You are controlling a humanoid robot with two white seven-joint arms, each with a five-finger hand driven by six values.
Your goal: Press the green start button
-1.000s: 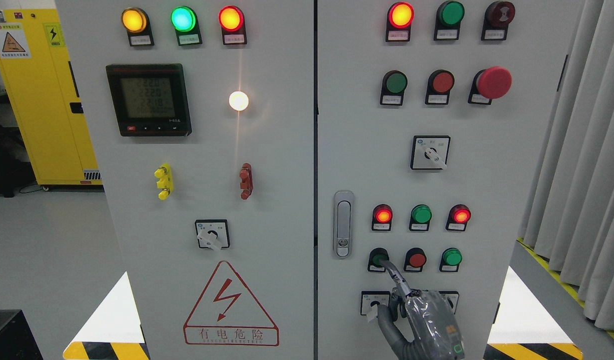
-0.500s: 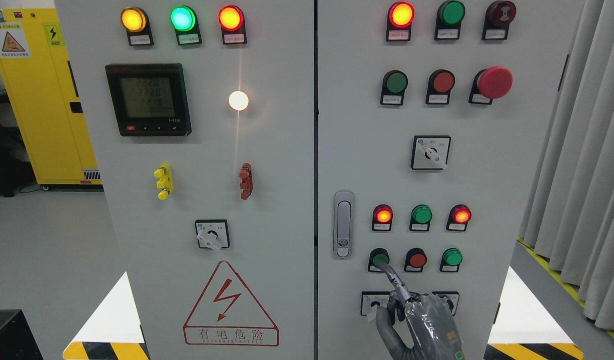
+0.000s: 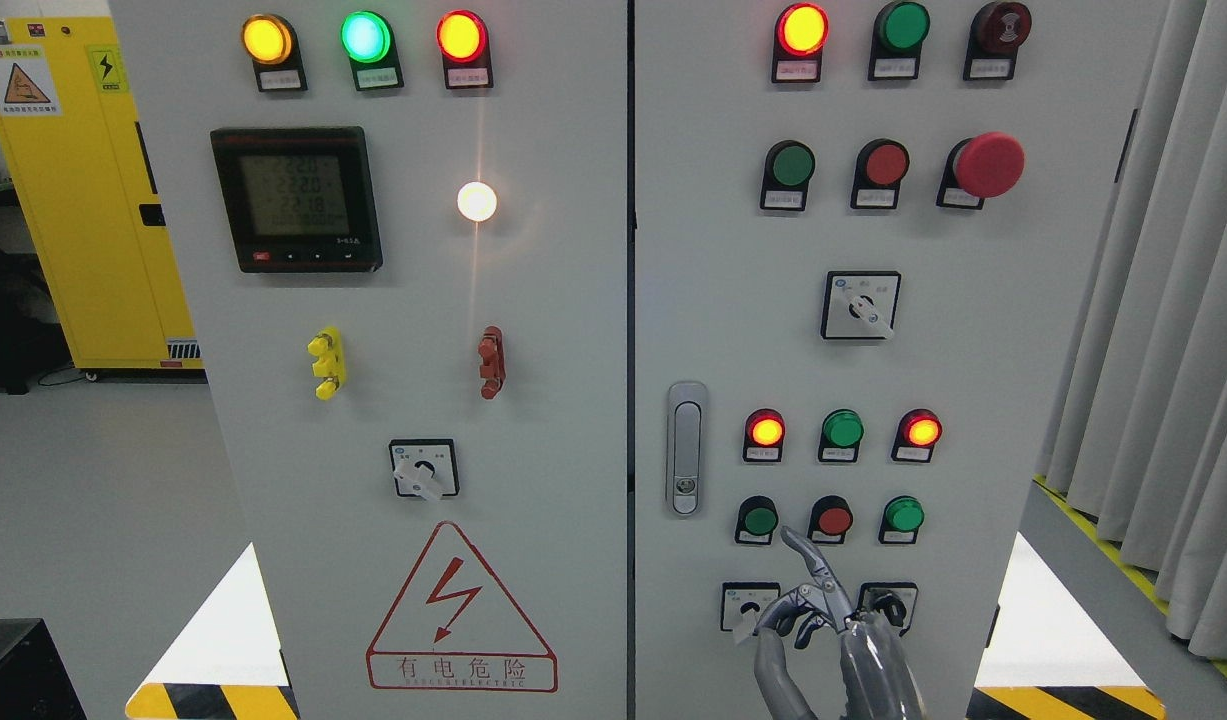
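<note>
The green button (image 3: 760, 520) sits at the left end of the lower button row on the right cabinet door (image 3: 973, 350). My right hand (image 3: 821, 608) rises from the bottom edge just below and to the right of it. Its index finger (image 3: 803, 556) points up and to the left, and the tip stands a short gap off the button's lower right rim, not touching. The other fingers are curled in and hold nothing. My left hand is out of view.
A red button (image 3: 833, 519) and another green button (image 3: 904, 514) share that row, under three lamps (image 3: 842, 428). Two rotary switches (image 3: 748, 606) sit beside the hand. A door latch (image 3: 686, 448) is to the left, a red mushroom stop (image 3: 987, 164) higher up, and curtains (image 3: 1173, 350) on the right.
The index fingertip rested on the green button in the earlier frames. It has now drawn back down and to the right, and the hand has sunk lower in the picture.
</note>
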